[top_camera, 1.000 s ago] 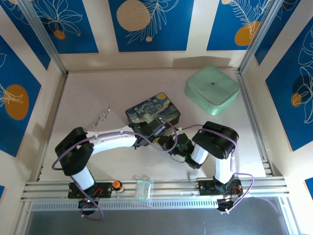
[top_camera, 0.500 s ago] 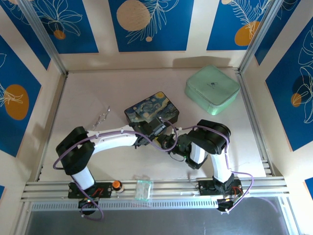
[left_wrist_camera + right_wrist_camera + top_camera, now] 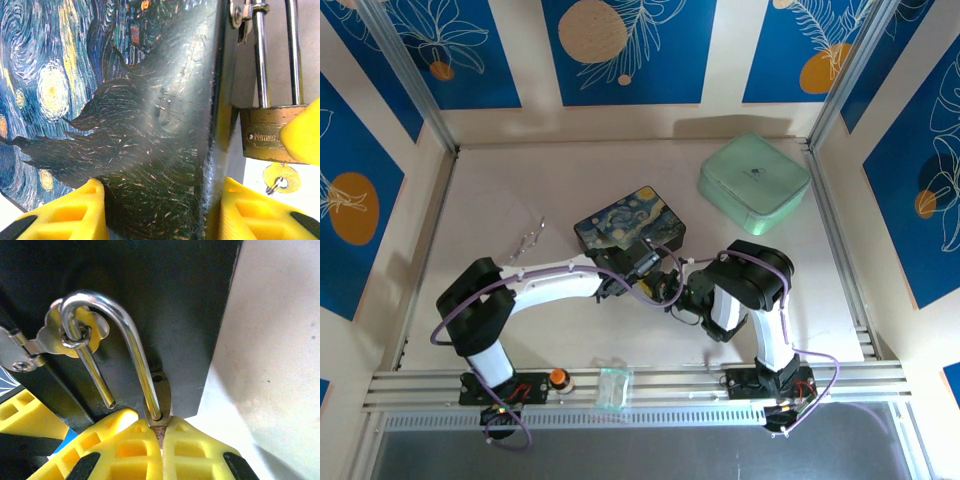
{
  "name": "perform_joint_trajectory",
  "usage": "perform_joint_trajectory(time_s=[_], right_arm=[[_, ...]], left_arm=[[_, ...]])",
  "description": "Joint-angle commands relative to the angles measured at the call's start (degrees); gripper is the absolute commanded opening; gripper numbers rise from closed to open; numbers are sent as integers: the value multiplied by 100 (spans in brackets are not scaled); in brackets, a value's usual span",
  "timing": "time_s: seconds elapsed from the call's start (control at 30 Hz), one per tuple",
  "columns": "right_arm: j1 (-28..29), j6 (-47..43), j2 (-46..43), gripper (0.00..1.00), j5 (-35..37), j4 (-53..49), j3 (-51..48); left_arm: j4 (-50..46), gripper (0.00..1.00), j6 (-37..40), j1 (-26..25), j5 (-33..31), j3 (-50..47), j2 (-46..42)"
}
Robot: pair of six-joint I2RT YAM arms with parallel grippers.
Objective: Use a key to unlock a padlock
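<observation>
The brass padlock (image 3: pixel 266 138) hangs by its silver shackle (image 3: pixel 127 335) from the clasp (image 3: pixel 75 332) on the front of the starry-night box (image 3: pixel 630 228). One shackle leg is out of the padlock body (image 3: pixel 160 399), its end free; the other leg sits in the body. A small brass key (image 3: pixel 281 178) sticks out of the padlock's underside. My right gripper (image 3: pixel 162 427) is shut on the padlock body. My left gripper (image 3: pixel 160 200) holds the box's corner, with one yellow finger (image 3: pixel 75 212) on each side of it. In the top view both grippers meet at the box's near edge.
A mint-green case (image 3: pixel 753 183) lies at the back right of the table (image 3: pixel 500 190). A small clear wrapper (image 3: pixel 530 237) lies left of the box. A clear packet (image 3: pixel 614 387) and an orange knob (image 3: pixel 558 378) sit on the front rail.
The right arm's elbow has swung a little to the left and the box has shifted slightly left with it. Both grips are unchanged.
</observation>
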Motion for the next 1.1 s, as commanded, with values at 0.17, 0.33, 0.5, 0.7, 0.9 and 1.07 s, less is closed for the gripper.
perform_joint_trajectory(time_s=[0.17,0.33,0.5,0.7,0.9,1.07], right_arm=[[-515,263,164,0,598,-1070,-27],[-747,186,199,0,496,-1076,-125],[-885,129,203,0,424,-1079,-187],[-1040,133,251,0,307,-1077,-219],[-1263,129,235,0,170,-1073,-209],[-1478,85,36,0,83,-1072,-224]], left_arm=[[-961,35,143,-93,1103,-289,224],[-973,35,158,-93,1046,-337,189],[-970,35,141,-93,1002,-381,193],[-926,35,103,-92,966,-450,171],[-956,35,105,-93,910,-491,125],[-939,35,104,-93,933,-539,31]])
